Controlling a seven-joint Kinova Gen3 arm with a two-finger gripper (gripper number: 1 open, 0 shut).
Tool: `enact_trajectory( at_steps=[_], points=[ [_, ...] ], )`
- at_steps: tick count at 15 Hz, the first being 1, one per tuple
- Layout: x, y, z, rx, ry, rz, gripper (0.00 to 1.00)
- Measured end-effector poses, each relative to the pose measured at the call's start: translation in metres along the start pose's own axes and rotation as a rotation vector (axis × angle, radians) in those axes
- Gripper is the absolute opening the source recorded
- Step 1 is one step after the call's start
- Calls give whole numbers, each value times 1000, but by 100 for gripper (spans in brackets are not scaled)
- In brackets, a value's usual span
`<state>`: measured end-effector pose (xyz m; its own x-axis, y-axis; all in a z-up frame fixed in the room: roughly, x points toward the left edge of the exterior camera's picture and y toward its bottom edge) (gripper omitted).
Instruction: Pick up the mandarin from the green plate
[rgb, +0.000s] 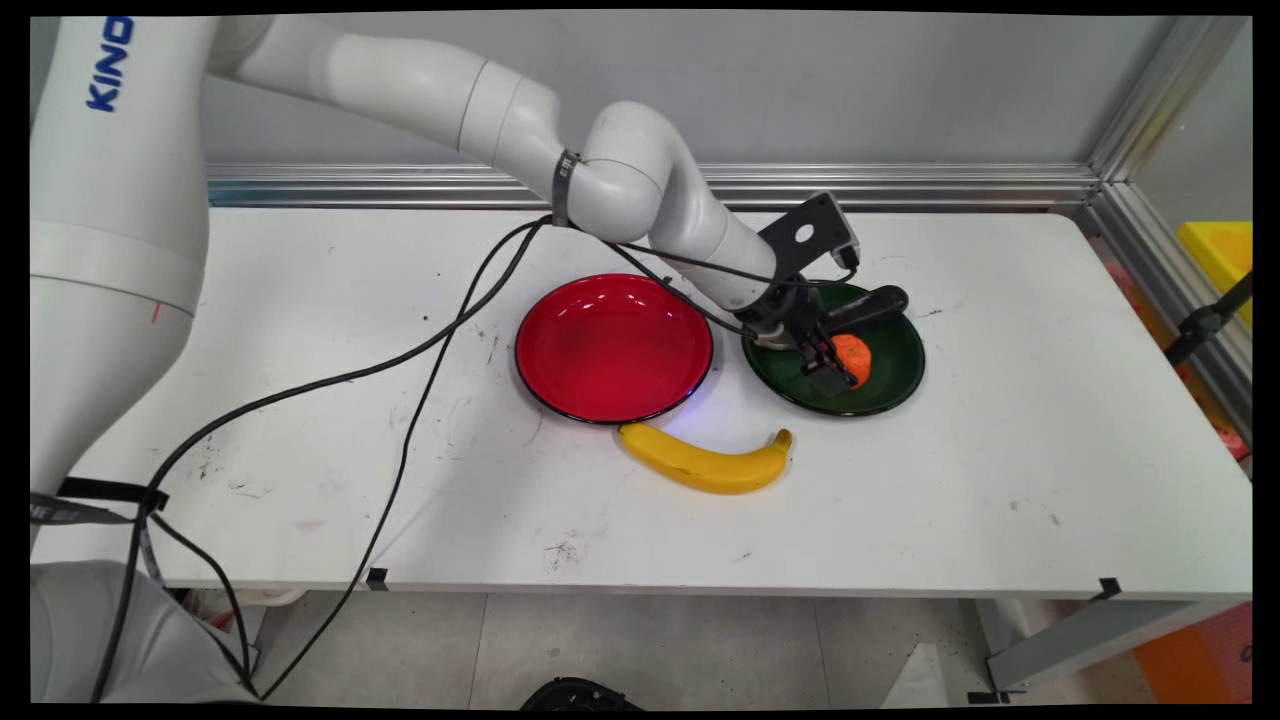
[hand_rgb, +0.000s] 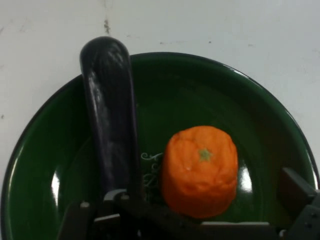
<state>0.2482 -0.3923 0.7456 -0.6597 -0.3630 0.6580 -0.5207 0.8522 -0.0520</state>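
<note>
We see the gripper (rgb: 838, 362) low inside the green plate (rgb: 893, 385), its fingers (hand_rgb: 295, 192) spread wide on either side of the orange (hand_rgb: 200, 170), which sits in the plate; we cannot tell whether they touch it. A dark eggplant (hand_rgb: 110, 120) lies in the same plate just beyond the orange, reaching over the far rim. Left of the green plate rests a red plate (rgb: 612, 347), and nearer to us a banana (rgb: 705, 462) lies on the white table (rgb: 1000, 480).

white table (rgb: 1000, 480) | red plate (rgb: 612, 348) | green plate (rgb: 895, 375) | banana (rgb: 705, 462)
</note>
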Motion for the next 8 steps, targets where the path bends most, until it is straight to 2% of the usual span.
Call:
enact_trajectory(
  at_steps=[8],
  points=[
    [4,-1,12,-9,10,9,100]
  ],
)
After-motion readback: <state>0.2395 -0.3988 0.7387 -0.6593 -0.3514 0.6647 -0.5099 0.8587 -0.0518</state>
